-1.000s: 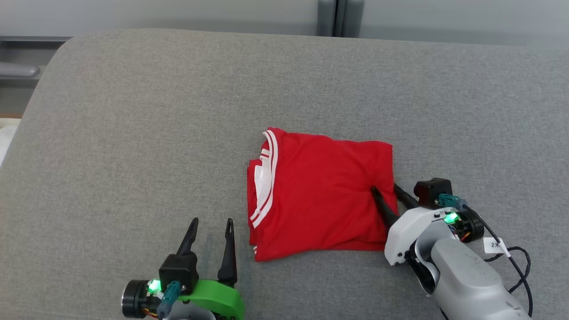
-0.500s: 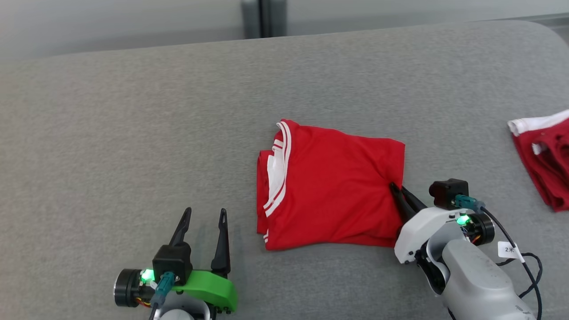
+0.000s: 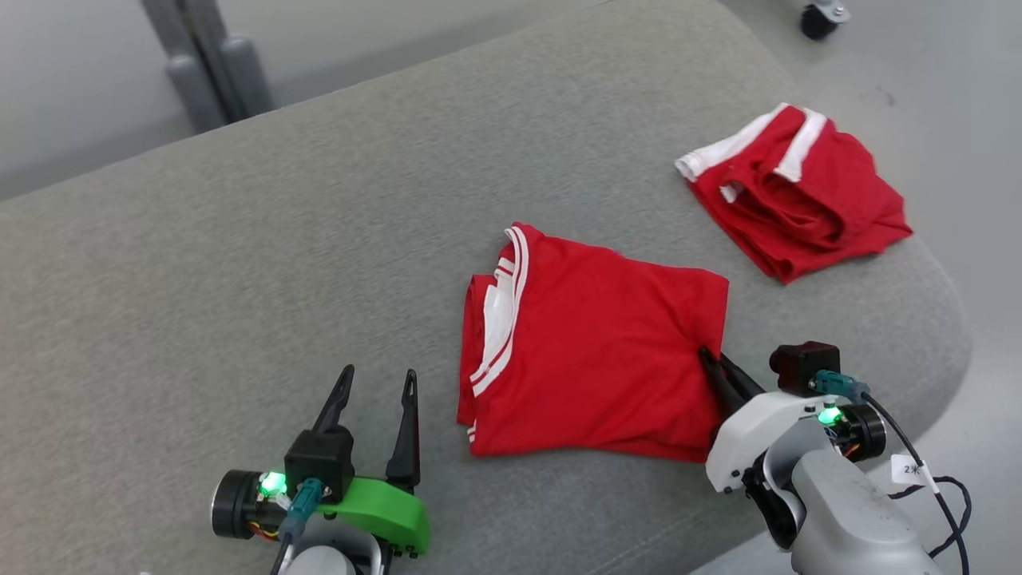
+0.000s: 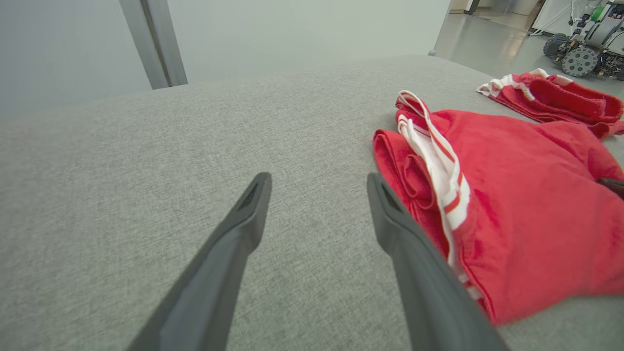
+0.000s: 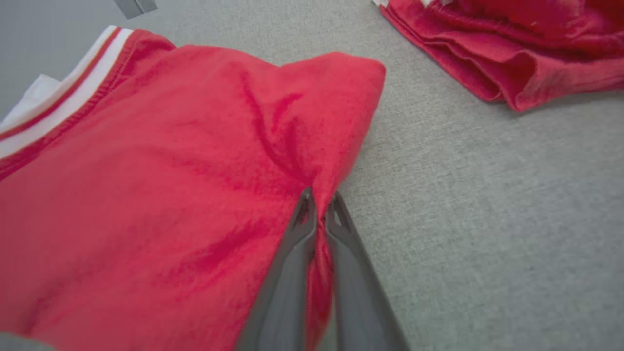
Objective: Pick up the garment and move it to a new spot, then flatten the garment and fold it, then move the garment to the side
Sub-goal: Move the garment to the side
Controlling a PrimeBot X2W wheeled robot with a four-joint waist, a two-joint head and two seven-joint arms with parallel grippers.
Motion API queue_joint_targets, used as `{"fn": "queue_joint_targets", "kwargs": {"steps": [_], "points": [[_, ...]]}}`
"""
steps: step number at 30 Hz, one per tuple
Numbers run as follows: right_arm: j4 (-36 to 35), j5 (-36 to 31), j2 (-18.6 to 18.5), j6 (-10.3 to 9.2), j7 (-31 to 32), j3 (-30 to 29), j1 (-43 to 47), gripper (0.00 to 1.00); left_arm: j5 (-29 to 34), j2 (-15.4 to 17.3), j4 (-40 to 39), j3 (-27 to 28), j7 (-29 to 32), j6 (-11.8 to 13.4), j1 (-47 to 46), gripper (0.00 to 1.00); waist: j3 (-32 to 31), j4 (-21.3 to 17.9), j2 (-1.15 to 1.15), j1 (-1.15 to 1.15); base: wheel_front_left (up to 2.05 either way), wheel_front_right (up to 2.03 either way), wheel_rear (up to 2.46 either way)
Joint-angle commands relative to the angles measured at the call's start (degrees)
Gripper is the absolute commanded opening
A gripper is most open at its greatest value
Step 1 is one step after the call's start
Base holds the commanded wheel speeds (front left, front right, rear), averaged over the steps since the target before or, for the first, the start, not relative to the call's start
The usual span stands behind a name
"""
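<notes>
A folded red garment (image 3: 595,351) with white-striped collar trim lies in the middle of the grey cushioned surface (image 3: 239,263). My right gripper (image 3: 713,357) pinches its right edge, shut on the cloth; in the right wrist view the two fingers (image 5: 319,202) close on a puckered fold of the red garment (image 5: 146,185). My left gripper (image 3: 377,382) stands open on the cushion just left of the garment, nothing between its fingers. In the left wrist view the garment (image 4: 507,195) lies right of the open left gripper (image 4: 317,183).
A second red garment (image 3: 794,192) with white bands lies crumpled at the cushion's far right corner, seen too as the second garment (image 5: 512,44) in the right wrist view. The cushion's rounded edge (image 3: 950,319) drops to the floor at the right. Grey posts (image 3: 204,64) stand behind.
The head camera has swung right, bringing the second garment and the cushion's right edge into view. My right gripper closed on the garment's right edge; the left gripper stays open.
</notes>
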Motion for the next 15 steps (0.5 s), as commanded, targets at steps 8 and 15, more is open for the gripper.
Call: {"fn": "queue_joint_targets", "kwargs": {"steps": [8, 15], "points": [[-2.09, 0.07, -0.74, -0.12, 0.01, 1.46, -1.47, 0.0, 1.19, 0.38, 0.58, -0.65, 0.03, -0.95, -2.62, 1.0, 2.43, -10.71, 0.0, 0.0, 0.0, 0.0, 0.0], [-2.84, -0.09, -5.39, -0.12, -0.02, 8.22, -10.75, 0.0, 2.93, 0.37, 1.71, 0.11, 0.03, -1.47, -3.39, 1.0, 5.05, -10.67, 0.0, 0.0, 0.0, 0.0, 0.0]]}}
